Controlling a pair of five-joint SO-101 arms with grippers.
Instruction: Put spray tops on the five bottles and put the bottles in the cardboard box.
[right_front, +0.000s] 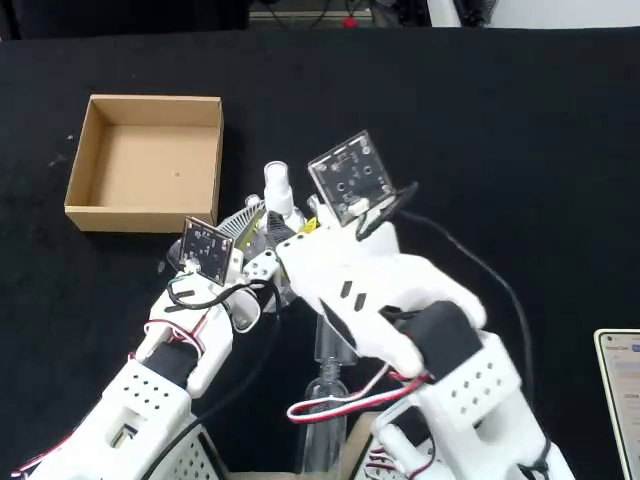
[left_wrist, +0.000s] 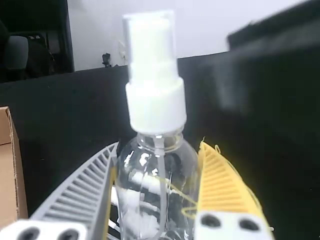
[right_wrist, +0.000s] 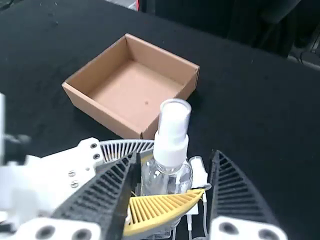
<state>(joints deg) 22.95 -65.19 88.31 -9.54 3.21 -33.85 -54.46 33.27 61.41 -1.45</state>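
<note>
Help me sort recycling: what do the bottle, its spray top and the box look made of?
Bottle: clear glossy plastic, possibly glass; the tube inside shows through and the wall glints. Spray top: opaque white plastic, smooth, with a faint sheen. Box: brown cardboard, matte, with thin bare edges.
</note>
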